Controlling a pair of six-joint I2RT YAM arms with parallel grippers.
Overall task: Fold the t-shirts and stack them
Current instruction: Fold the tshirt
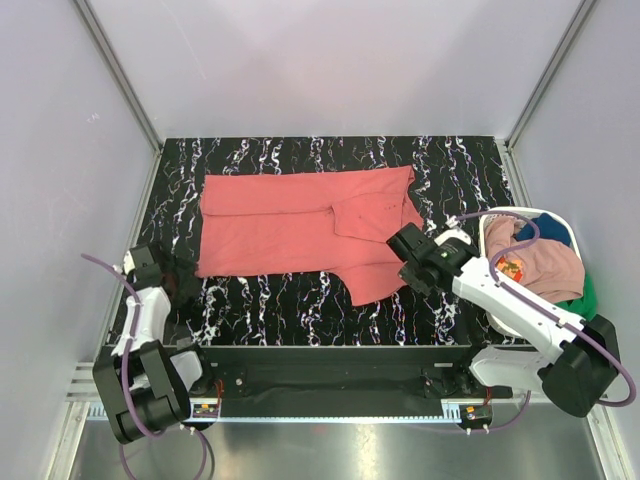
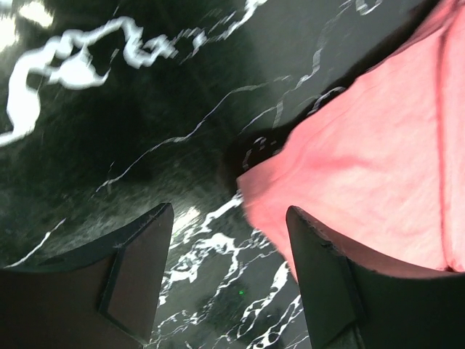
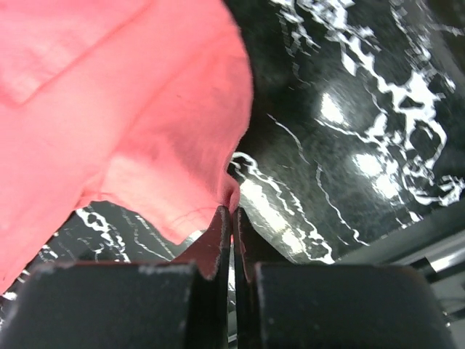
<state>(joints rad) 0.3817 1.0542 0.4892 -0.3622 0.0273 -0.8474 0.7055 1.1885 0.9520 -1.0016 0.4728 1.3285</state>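
From above, you see the plain coral-red cloth t-shirt spread flat on the black, white-veined marble table. A dusty pink shirt lies bundled in the white plastic basket, over what may be darker ones.

Left wrist: your left gripper stands partly open and empty beside the red shirt's corner.

Right wrist: your right gripper is pinched closed on its hem.

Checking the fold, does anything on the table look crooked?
Yes: the coral-red t-shirt lies uneven. Its right end is bunched, with a flap jutting past the near hem, pinched at its edge by the shut right gripper.
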